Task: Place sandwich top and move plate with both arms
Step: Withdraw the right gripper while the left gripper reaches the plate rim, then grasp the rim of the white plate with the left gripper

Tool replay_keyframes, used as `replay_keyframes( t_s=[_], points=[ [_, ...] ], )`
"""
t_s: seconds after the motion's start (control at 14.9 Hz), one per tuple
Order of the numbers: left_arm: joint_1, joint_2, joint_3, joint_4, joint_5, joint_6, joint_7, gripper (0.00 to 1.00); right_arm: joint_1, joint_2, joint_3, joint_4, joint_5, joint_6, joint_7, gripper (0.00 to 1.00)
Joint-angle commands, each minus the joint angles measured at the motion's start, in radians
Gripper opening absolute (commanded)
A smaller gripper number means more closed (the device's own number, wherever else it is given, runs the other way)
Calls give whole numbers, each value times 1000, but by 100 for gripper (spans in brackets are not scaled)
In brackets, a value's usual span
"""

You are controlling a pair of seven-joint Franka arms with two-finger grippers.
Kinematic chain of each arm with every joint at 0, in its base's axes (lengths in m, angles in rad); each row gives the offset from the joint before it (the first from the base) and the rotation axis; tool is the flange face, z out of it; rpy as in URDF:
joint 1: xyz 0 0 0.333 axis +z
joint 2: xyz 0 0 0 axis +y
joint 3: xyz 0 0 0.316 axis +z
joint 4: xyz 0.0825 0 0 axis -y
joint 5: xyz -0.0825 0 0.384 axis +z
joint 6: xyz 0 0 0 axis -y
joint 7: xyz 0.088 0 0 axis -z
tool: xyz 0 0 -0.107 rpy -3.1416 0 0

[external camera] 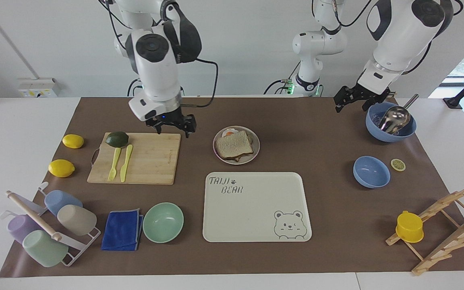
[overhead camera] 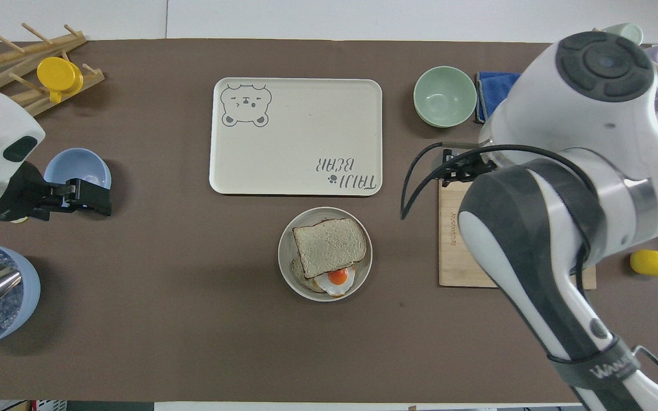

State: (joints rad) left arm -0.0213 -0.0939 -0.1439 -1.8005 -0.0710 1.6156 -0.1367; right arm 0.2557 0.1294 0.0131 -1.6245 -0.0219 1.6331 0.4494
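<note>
Brown mat [external camera: 304,133] covers my table. Right gripper [external camera: 172,125] hangs open, empty, over the cutting board's [external camera: 147,159] corner. At its three o'clock, the sandwich top [external camera: 234,145] lies on the plate [external camera: 255,152]. Left gripper [external camera: 359,98], open, waits beside the small blue bowl [external camera: 377,131].

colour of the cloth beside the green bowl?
The cloth is deep blue; the facing view shows it best.

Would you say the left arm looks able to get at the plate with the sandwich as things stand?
Probably yes. The left gripper hangs open in the air beside the small blue bowl, and only bare brown mat lies between it and the plate.
</note>
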Motion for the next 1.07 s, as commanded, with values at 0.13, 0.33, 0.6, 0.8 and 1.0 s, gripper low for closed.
replay_keyframes(
  t_s=[0.13,0.33,0.6,0.8,1.0],
  points=[
    [-133,-46,1,-213,-23,219,-81,100,-157,-116,11,-23,19,-97,-187,100],
    [-241,-14,1,-304,-24,372,-147,100,-178,-145,-36,-29,11,-99,-274,100],
    [-371,68,1,-362,-24,536,-326,100,-190,-148,-148,-11,4,-101,-418,100],
    [-420,108,1,-411,-39,630,-368,100,-184,-148,-202,-9,11,-96,-482,100],
    [-449,97,1,-514,-84,760,-385,96,-181,-117,-199,41,4,-133,-485,100]
  ],
)
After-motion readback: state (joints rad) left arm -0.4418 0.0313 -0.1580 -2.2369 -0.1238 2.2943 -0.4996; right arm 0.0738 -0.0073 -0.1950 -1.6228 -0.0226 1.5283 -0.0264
